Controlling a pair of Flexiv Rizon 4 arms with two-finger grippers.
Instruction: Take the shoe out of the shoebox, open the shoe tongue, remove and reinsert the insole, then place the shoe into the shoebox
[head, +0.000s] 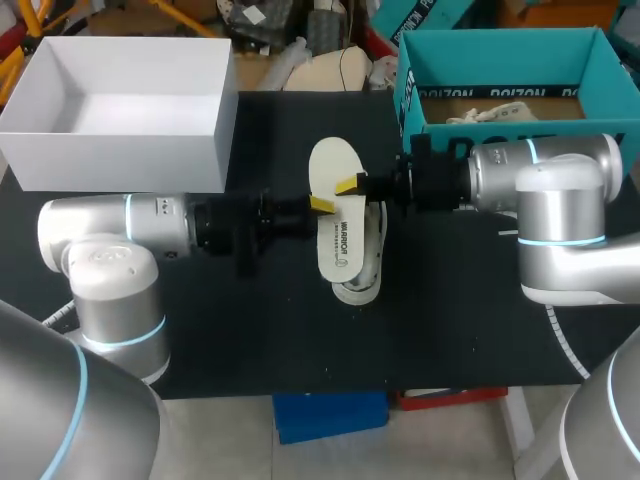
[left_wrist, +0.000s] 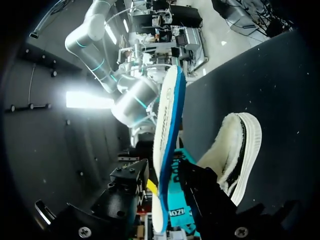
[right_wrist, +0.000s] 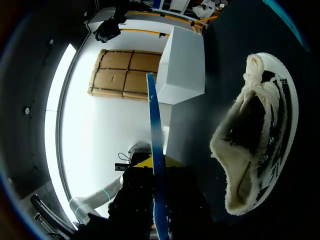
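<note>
Head view first: the black table (head: 200, 320) has a teal cardboard shoebox (head: 505, 50) at its far right corner and an open white box (head: 130, 150) at its far left corner. The cream, fleece-lined shoe (head: 368, 270) is out and standing on its sole at the middle of the table, so that step looks done. Just above it hangs the white foam insole with a blue underside (head: 335, 225), clear of the shoe. The left gripper (head: 322, 204) and right gripper (head: 352, 186) meet on it from opposite sides.

Left wrist view now: the insole (left_wrist: 167, 130) stands on edge between this arm's fingers, which pinch it from both sides, and the shoe (left_wrist: 235, 150) lies on the table beside it, its opening gaping.

Right wrist view: the same insole (right_wrist: 154, 145) runs edge-on between the fingers of the right gripper (right_wrist: 157, 170), which look pressed onto it too. The shoe (right_wrist: 255, 135) rests apart from it, mouth open.

By my reckoning, removal is finished. Sliding the insole back in and returning the shoe to the shoebox are left.
</note>
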